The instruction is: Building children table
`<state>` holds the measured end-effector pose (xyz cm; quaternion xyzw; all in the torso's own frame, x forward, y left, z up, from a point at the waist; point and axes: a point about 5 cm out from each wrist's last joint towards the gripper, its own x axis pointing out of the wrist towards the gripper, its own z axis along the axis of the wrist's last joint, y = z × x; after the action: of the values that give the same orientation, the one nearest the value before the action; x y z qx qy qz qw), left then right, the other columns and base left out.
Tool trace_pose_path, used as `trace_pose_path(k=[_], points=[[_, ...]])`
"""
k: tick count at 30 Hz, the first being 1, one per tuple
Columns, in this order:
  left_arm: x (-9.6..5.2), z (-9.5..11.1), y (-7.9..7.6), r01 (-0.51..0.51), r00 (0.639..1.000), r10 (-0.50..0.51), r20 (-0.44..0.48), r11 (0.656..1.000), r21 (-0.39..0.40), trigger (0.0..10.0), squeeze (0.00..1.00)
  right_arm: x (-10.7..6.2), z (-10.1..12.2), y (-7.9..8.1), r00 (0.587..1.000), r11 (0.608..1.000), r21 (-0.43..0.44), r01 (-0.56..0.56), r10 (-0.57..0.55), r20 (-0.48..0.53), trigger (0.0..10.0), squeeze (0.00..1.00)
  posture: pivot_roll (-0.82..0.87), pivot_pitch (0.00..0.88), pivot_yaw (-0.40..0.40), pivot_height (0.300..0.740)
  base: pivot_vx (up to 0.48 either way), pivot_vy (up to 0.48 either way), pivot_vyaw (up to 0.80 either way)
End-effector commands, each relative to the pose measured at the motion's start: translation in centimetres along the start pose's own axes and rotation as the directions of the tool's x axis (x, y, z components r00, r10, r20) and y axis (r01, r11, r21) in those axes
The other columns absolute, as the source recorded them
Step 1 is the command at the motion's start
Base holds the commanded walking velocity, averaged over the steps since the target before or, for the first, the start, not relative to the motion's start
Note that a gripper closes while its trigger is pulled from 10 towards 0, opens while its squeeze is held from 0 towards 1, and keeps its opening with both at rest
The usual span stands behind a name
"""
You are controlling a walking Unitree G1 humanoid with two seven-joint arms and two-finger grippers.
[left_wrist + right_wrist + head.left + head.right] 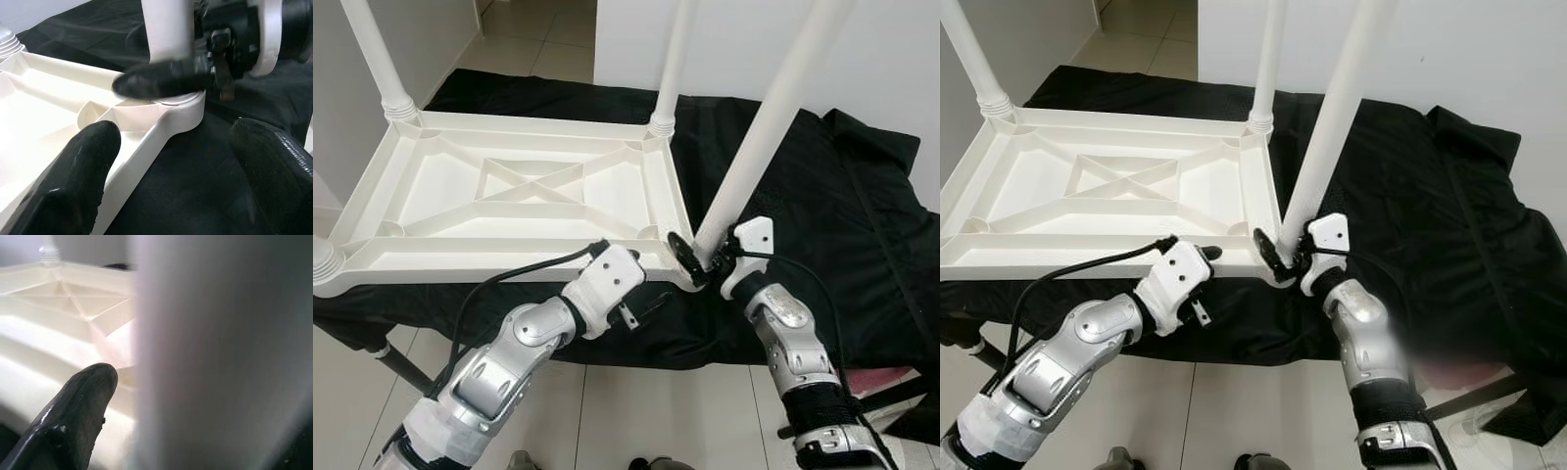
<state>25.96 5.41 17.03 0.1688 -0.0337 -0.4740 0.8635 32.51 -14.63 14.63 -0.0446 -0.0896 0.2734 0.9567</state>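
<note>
1. The right gripper (697, 262) is open around the base of a white table leg (766, 132), right where the leg meets the corner socket of the upturned white table top (524, 196).
2. The left gripper (171, 161) sits just beside that corner with its fingers (80, 171) spread wide, holding nothing; one finger lies over the table's rim, the other over the black cloth (862, 215).
3. Beyond both grippers, three more legs stand upright in the other corners.
</note>
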Motion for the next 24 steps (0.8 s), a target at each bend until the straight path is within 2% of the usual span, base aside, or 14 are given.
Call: trace_pose_path(k=[1,3,4,7,8,10,11,15,21,22,23,24], points=[[0.4,-0.1,-0.5,0.058,0.998,-0.058,0.002,0.998,0.007,10.0,0.00,-0.1,-0.4,-0.1,0.999,0.999,-0.022,-0.036,0.035,-0.020,10.0,0.00,0.01,0.089,-0.055,0.740,0.000,0.000,0.00],[0.6,-0.1,-0.5,0.062,0.998,-0.062,0.002,0.998,0.004,10.0,0.00,0.0,-0.6,-0.1,0.998,0.998,-0.027,-0.059,0.058,-0.026,10.0,0.00,0.01,0.089,-0.055,0.740,0.000,0.000,0.00],[0.7,-0.2,-0.5,0.061,0.998,-0.061,0.002,0.998,0.001,10.0,0.00,0.1,-0.7,-0.1,0.997,0.997,-0.029,-0.067,0.066,-0.027,6.4,0.00,0.01,0.088,-0.055,0.740,0.000,0.000,0.00],[0.8,-0.4,-0.5,0.058,0.998,-0.058,0.002,0.998,-0.003,10.0,0.00,0.3,-0.9,-0.1,0.997,0.997,-0.031,-0.077,0.076,-0.028,6.4,0.00,0.01,0.088,-0.055,0.740,0.000,0.000,0.00],[0.8,-0.4,-0.6,0.058,0.998,-0.058,0.003,0.998,-0.005,10.0,0.00,0.3,-0.9,-0.2,0.997,0.997,-0.034,-0.073,0.072,-0.030,3.1,0.00,0.01,0.087,-0.058,0.740,0.000,0.000,0.00],[0.8,-0.4,-0.6,0.057,0.998,-0.057,0.003,0.998,-0.008,10.0,0.00,0.2,-1.0,-0.3,0.997,0.997,-0.036,-0.071,0.070,-0.031,3.1,0.00,0.01,0.087,-0.060,0.740,0.000,0.000,0.00],[0.9,-0.6,-0.7,0.058,0.998,-0.058,0.001,0.998,-0.009,10.0,0.00,0.1,-1.1,-0.6,0.998,0.998,-0.020,-0.055,0.055,-0.032,0.0,0.00,0.01,0.088,-0.063,0.740,0.000,0.000,0.00],[0.9,-0.8,-0.8,0.060,0.998,-0.060,-0.004,0.998,-0.010,10.0,0.00,-0.2,-1.3,-1.0,0.999,0.999,0.016,-0.036,0.036,-0.026,0.0,0.00,0.01,0.089,-0.063,0.740,0.000,0.000,0.00],[1.0,-0.9,-0.7,0.057,0.998,-0.057,-0.004,0.998,-0.011,10.0,0.00,-0.5,-1.6,-1.2,0.999,1.000,0.014,-0.003,0.004,-0.033,0.0,0.00,0.00,0.090,-0.061,0.740,0.000,0.000,0.00],[1.0,-0.9,-0.7,0.059,0.998,-0.059,-0.004,0.998,-0.011,10.0,0.00,-0.6,-1.7,-1.2,0.999,1.000,0.019,0.008,-0.007,-0.033,4.0,0.00,0.00,0.090,-0.062,0.740,0.000,0.000,0.00],[1.0,-0.9,-0.7,0.060,0.998,-0.060,-0.003,0.998,-0.011,10.0,0.00,-0.6,-1.7,-1.2,0.999,1.000,0.024,0.016,-0.015,-0.033,10.0,0.00,0.00,0.090,-0.062,0.740,0.000,0.000,0.00],[1.0,-0.9,-0.7,0.060,0.998,-0.060,-0.003,0.998,-0.011,10.0,0.00,-0.6,-1.7,-1.2,0.999,1.000,0.024,0.016,-0.015,-0.033,10.0,0.00,0.00,0.090,-0.062,0.740,0.000,0.000,0.00]])
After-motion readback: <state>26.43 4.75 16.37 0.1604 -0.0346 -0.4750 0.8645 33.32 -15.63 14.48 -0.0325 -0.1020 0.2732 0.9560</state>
